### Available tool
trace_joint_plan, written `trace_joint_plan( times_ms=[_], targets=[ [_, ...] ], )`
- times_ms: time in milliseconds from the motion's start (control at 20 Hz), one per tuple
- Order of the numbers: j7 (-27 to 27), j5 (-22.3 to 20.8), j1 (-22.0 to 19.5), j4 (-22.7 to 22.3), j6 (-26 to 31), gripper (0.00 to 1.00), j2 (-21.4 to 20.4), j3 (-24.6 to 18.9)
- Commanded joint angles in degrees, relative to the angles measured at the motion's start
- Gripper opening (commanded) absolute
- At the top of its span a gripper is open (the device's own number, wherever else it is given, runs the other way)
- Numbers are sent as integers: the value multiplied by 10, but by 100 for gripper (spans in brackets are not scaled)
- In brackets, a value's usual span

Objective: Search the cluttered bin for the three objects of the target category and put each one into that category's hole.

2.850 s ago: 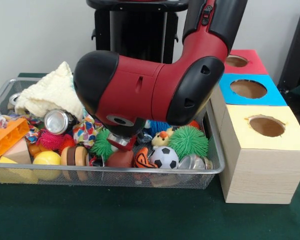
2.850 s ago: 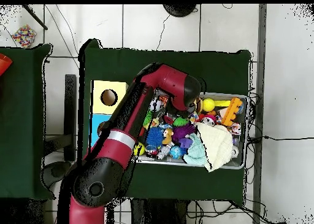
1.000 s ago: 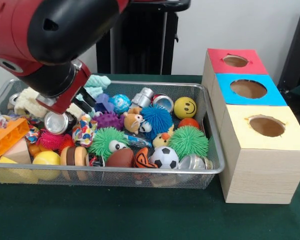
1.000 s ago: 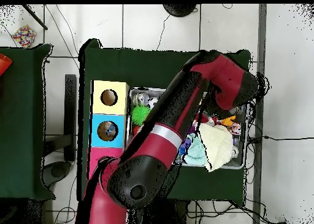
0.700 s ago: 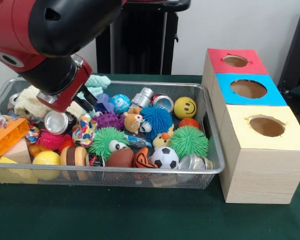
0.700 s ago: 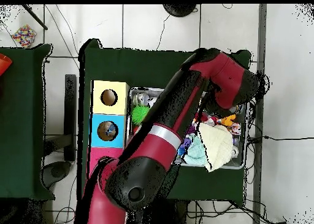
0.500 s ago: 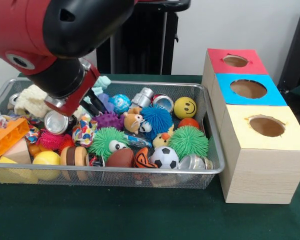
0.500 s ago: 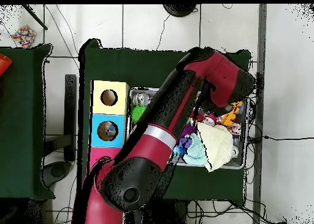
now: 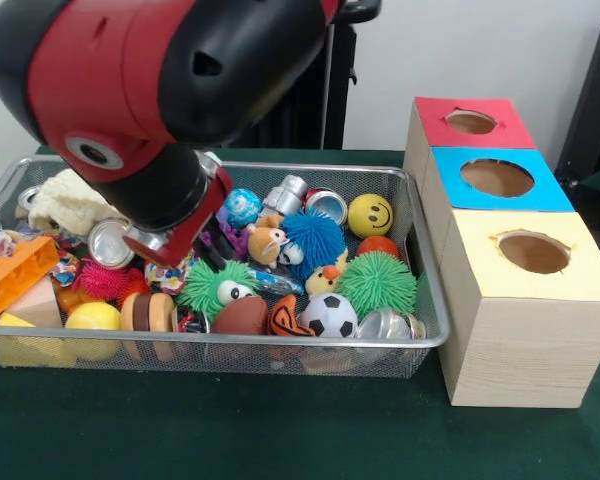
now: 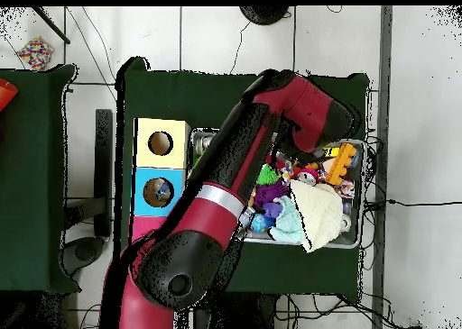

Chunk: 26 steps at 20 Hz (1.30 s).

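Note:
The bin (image 9: 280,342), a silver wire mesh basket, is packed with toys, balls and cans. My gripper (image 9: 212,250) hangs low in the bin's left-middle, just above a green spiky ball and next to a small stuffed animal (image 9: 265,240). The gripper is tilted and closed, with nothing to be seen in it. The hole (image 9: 471,122) in the red-topped box is at the far right, with nothing in its mouth. In the overhead view the arm (image 10: 302,118) covers much of the bin (image 10: 359,196) and the red box.
Blue-topped (image 9: 497,177) and yellow-topped (image 9: 533,252) boxes stand in line in front of the red one. In the bin lie a smiley ball (image 9: 369,215), a blue spiky ball (image 9: 313,238), green spiky balls (image 9: 378,282), a soccer ball (image 9: 328,315), cans (image 9: 110,243) and an orange brick (image 9: 15,272).
The arm has swung rightward in the front view, from the bin's left end toward its middle, and sits lower. It now hides the teal knitted toy.

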State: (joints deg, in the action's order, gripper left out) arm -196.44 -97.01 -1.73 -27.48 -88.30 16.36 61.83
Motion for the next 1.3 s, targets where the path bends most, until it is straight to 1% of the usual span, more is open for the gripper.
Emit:
trace_joint_plan(
  times_ms=[50,200,550,750,1300],
  targets=[
    [-131,37,3,28,26,0,41,-41],
    [-135,25,8,29,11,0,52,-33],
    [-136,13,18,19,-17,0,61,-21],
    [-128,19,21,9,-11,0,61,-26],
    [-138,20,30,4,-15,0,63,-27]
  ],
)
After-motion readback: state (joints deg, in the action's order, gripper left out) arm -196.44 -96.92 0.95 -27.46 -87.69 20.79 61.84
